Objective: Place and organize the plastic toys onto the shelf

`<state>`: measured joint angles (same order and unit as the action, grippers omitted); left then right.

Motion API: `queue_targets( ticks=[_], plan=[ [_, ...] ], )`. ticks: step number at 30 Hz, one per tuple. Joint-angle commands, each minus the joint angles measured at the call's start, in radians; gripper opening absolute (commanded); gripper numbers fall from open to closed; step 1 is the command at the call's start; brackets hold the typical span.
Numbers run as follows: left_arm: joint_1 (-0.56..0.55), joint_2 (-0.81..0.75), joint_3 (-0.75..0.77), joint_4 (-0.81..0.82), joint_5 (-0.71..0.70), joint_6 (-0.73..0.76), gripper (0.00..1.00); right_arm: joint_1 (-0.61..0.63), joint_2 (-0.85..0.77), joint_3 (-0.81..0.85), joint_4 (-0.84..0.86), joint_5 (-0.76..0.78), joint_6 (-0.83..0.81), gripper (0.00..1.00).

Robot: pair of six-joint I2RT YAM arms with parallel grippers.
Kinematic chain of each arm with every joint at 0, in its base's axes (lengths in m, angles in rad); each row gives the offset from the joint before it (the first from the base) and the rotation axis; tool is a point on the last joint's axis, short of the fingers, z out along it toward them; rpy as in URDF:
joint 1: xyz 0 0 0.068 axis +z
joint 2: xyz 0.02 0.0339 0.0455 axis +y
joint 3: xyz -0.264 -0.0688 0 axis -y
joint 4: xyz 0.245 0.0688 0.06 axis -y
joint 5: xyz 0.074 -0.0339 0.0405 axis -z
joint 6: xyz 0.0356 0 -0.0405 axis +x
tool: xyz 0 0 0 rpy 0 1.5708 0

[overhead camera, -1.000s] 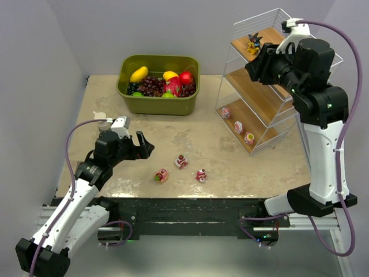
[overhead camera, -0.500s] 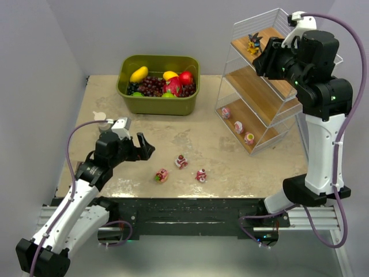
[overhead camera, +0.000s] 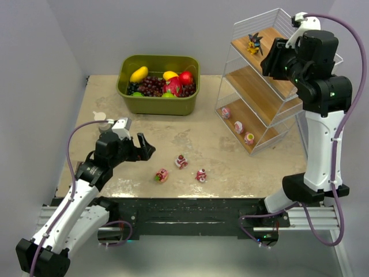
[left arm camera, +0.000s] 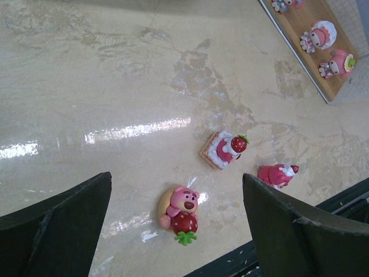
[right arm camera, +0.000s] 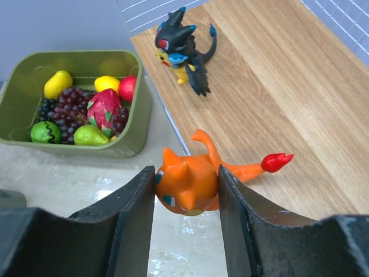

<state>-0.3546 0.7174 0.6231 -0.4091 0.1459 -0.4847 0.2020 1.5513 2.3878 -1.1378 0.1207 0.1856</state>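
— How far along are we?

— A little past the middle, by my count. On the shelf (overhead camera: 256, 89) I see a dark toy (overhead camera: 252, 43) standing on the top tier and three pink toys (overhead camera: 238, 127) in a row on the bottom tier.

— And what is left?

— Three lie on the tabletop (overhead camera: 242, 167), near its front edge and well apart from the shelf: a bear (left arm camera: 181, 210), a cake (left arm camera: 223, 149) and a pink figure (left arm camera: 277, 173). Nothing has hold of those. A fourth, the orange toy (right arm camera: 190, 187), is in my right tool (right arm camera: 184, 176).

— Is it down yet?

— I can't tell. The right tool is up at the top tier, pinching the orange toy by the head, one finger on each side, jaws partly closed around it. The tail reaches out over the wood, near the dark toy but not touching it. Whether the body rests on the board doesn't show in the wrist view. I count it as not placed until I let go.

— The left side?

— My left tool (overhead camera: 145, 147) hangs low over the tabletop with its jaws spread wide, holding nothing and touching nothing. In its wrist view the bear lies between the fingers, so I judge that the likely next pick.
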Motion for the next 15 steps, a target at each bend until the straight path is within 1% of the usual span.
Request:
queue_targets(
  ticks=[1,5,6,9,15],
  plan=[
    [0.0,-0.009,-0.01,0.027,0.014,0.024,1.0,-0.052,0.003,0.017,0.036,-0.015,-0.029,0.0],
    [0.0,-0.009,-0.011,0.027,0.014,0.024,0.99,-0.14,0.004,-0.009,0.062,-0.119,-0.023,0.0],
    [0.0,-0.009,-0.011,0.027,0.014,0.024,0.99,-0.156,0.009,-0.009,0.065,-0.175,-0.018,0.0],
    [0.0,-0.007,-0.011,0.027,0.014,0.024,1.0,-0.188,0.019,-0.009,0.073,-0.255,-0.015,0.0],
    [0.0,-0.007,-0.013,0.029,0.012,0.024,1.0,-0.199,0.039,-0.015,0.079,-0.297,-0.018,0.0]
  ],
)
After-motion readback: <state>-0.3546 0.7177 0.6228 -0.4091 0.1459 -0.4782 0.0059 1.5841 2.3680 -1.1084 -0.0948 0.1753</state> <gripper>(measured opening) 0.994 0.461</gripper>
